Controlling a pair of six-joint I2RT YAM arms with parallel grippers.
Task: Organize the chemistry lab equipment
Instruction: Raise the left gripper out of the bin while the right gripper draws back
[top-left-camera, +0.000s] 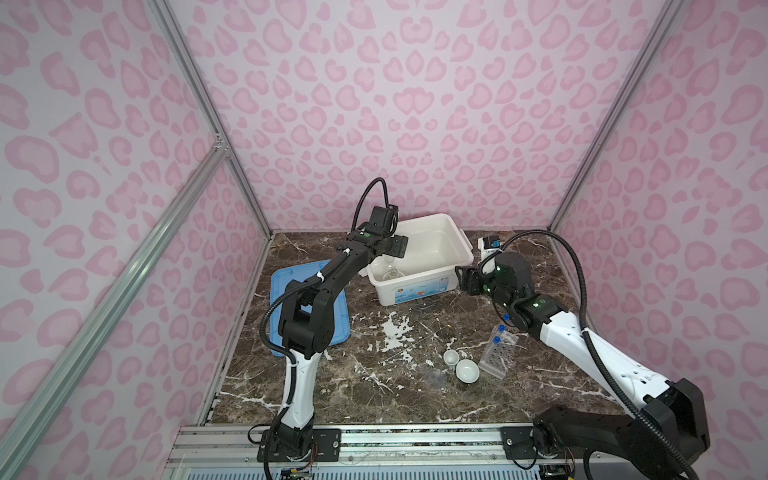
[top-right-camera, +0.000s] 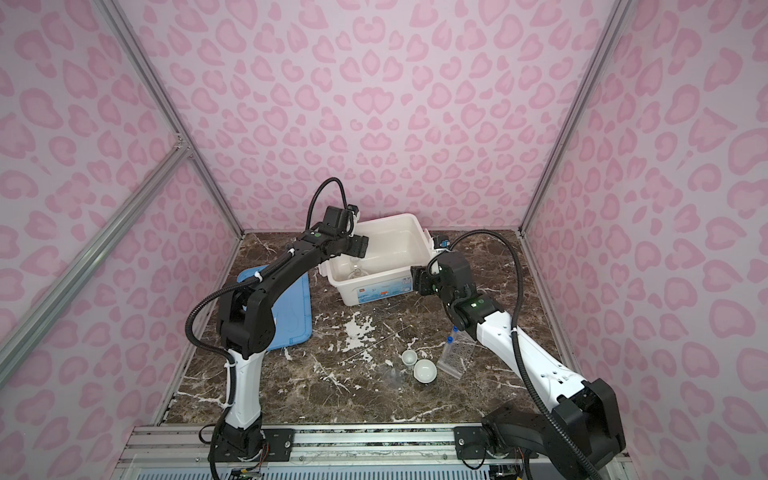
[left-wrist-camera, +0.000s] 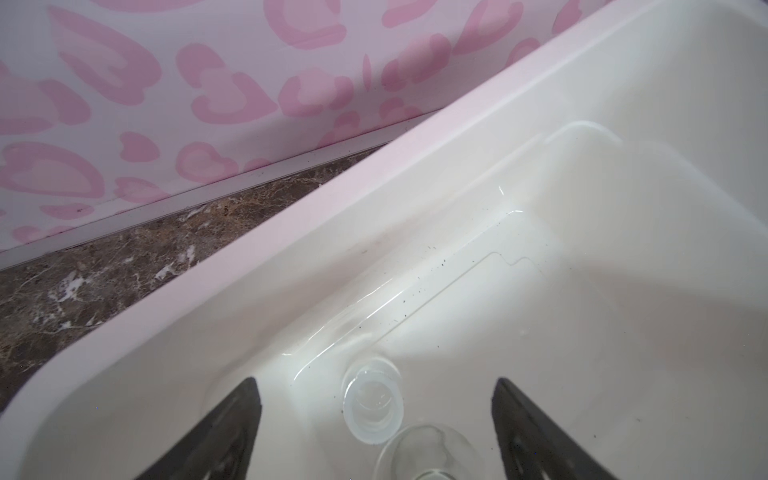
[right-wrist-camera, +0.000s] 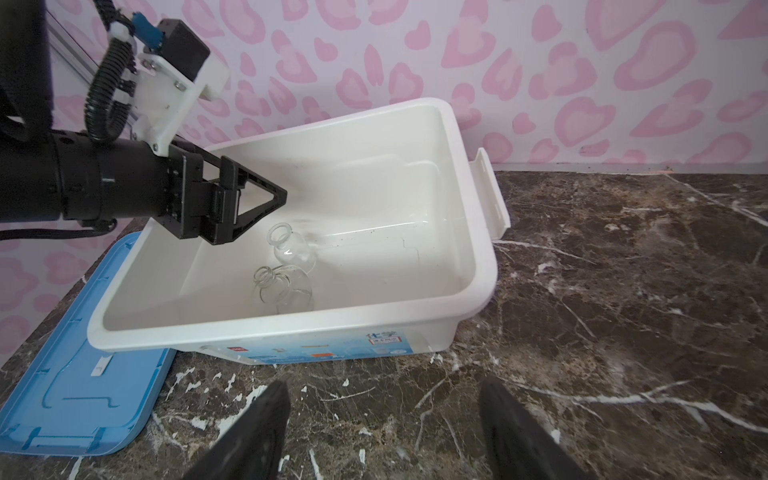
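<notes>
Hovering over the white box (right-wrist-camera: 374, 318), our left gripper (left-wrist-camera: 375, 380) holds its fingers wide above two clear flasks (right-wrist-camera: 293, 251) resting inside, gripping neither; our right gripper (right-wrist-camera: 384, 383), fingers apart, holds nothing beside it.

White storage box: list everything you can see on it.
The white storage box is glossy plastic, rectangular, round-cornered and open-topped, with a latch flap on one end and a blue printed label on its front wall. It sits skewed at the back of the marble table. Two clear glass flasks rest on its floor. The open left gripper hangs over it; nothing grips it.
</notes>
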